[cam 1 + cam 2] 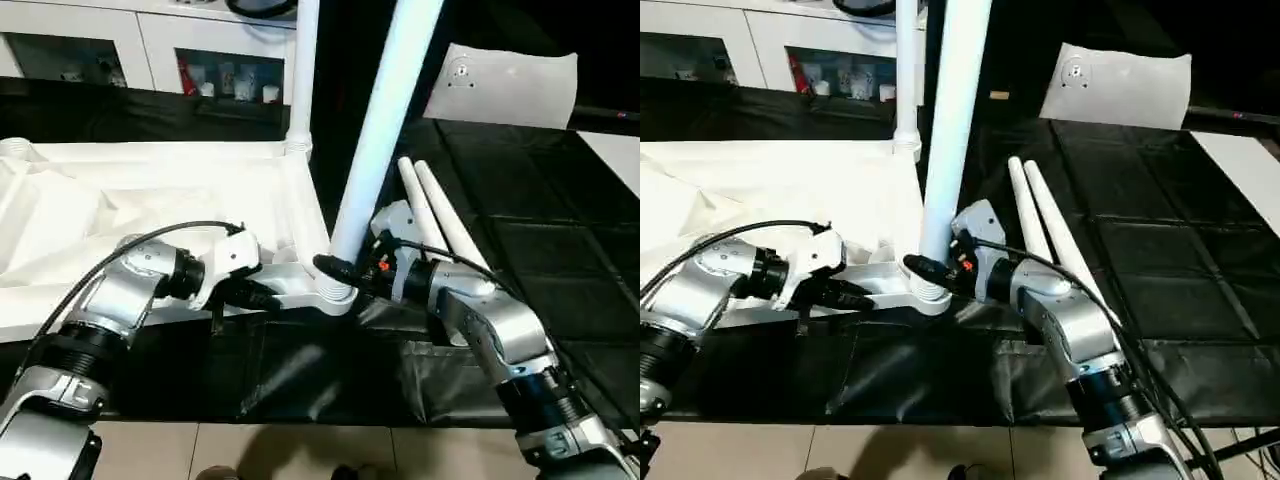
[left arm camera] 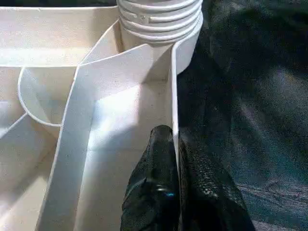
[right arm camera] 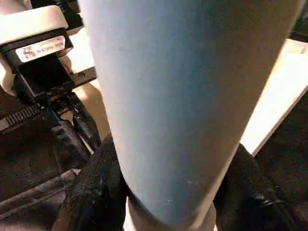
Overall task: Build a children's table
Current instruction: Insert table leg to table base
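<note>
Now right gripper [image 1: 940, 272] around leg [image 1: 952, 130]

White tabletop [image 1: 150, 200] is lying ribbed underside up on the black surface. One tapered leg [image 1: 385, 120] is standing tilted in the near corner socket [image 1: 335, 295], another [image 1: 303, 70] upright at the far corner, and two spare legs [image 1: 440, 215] are lying side by side just beside it.

Pretty much everything here is white: the ribbed tabletop [image 1: 150, 210], the standing leg [image 1: 385, 120] and the two spare legs [image 1: 440, 215] lying on the black cloth [image 1: 540, 250] with its faint square grid. Forearms are silver, gripper fingers [image 2: 159, 192] black, cabinet [image 1: 150, 45] white with dark compartments.
</note>
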`<state>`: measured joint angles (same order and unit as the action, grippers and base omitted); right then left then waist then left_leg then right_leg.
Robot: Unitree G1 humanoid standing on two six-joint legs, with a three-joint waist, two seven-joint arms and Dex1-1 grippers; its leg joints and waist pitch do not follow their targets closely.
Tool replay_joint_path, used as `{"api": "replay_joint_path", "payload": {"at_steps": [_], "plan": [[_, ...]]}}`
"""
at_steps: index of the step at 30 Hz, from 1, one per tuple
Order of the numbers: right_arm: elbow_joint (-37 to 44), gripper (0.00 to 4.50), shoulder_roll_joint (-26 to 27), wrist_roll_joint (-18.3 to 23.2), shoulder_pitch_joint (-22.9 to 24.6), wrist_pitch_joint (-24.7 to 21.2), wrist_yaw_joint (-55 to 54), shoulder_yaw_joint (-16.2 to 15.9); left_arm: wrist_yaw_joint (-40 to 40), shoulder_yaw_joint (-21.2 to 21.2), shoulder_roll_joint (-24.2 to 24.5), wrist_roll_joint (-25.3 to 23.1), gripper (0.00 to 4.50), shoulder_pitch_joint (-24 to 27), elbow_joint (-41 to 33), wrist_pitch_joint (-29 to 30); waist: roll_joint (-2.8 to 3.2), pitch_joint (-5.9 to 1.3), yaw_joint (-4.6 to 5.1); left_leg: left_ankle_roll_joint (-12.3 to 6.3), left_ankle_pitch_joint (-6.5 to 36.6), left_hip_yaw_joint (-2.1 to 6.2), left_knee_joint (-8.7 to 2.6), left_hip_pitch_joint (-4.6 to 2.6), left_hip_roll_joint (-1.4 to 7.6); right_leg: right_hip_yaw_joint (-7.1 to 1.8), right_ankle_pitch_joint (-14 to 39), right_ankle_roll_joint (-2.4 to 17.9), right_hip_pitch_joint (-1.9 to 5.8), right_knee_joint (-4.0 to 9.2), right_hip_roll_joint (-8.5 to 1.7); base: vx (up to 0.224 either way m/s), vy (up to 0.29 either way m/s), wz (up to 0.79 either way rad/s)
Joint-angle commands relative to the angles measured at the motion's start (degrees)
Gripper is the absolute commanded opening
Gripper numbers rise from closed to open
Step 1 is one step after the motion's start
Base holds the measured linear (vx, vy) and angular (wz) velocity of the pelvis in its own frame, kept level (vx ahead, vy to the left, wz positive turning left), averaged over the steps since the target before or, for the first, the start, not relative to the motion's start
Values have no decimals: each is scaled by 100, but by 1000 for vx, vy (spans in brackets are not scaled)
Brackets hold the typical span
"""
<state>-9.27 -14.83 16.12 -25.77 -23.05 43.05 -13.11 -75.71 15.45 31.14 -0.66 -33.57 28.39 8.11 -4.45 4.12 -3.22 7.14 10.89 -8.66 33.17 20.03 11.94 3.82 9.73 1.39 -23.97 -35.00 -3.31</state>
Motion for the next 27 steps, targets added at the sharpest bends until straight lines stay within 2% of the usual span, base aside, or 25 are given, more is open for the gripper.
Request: {"api": "replay_joint_path", "payload": {"at_steps": [1,8,11,14,20,27], "plan": [[-148,193,-174,-86,81,-148,115,-120,19,-108,-61,211,0,11,-123,-17,47,-355,-3,-151,703,-75,-374,17,94,-303,1370,901,363,383,-396,0,0,0],[8,193,-306,-100,142,-247,271,-76,50,-119,-64,209,0,8,-104,-17,43,-359,-11,-163,741,-74,-368,25,90,-300,1497,856,373,398,-397,0,0,0],[-10,193,-300,-82,133,-250,263,-43,54,-116,-80,209,0,2,-95,-15,66,-370,-10,-149,735,-73,-367,16,94,-298,1438,886,366,395,-395,0,0,0],[-86,193,-274,-68,120,-218,264,-26,57,-101,-108,211,0,-12,-100,-8,53,-378,-16,-145,727,-73,-364,19,93,-297,1397,914,374,386,-397,0,0,0],[-439,193,10,-154,73,8,114,-28,73,-95,-124,206,0,-42,-92,-40,50,-397,-22,-120,738,-71,-360,23,90,-290,1505,887,376,394,-406,0,0,0],[-779,193,201,-182,-28,174,3,67,112,-126,-123,215,0,-40,-99,-58,83,-399,-21,-72,851,-61,-362,17,93,-287,1638,849,369,405,-410,0,0,0]]}}
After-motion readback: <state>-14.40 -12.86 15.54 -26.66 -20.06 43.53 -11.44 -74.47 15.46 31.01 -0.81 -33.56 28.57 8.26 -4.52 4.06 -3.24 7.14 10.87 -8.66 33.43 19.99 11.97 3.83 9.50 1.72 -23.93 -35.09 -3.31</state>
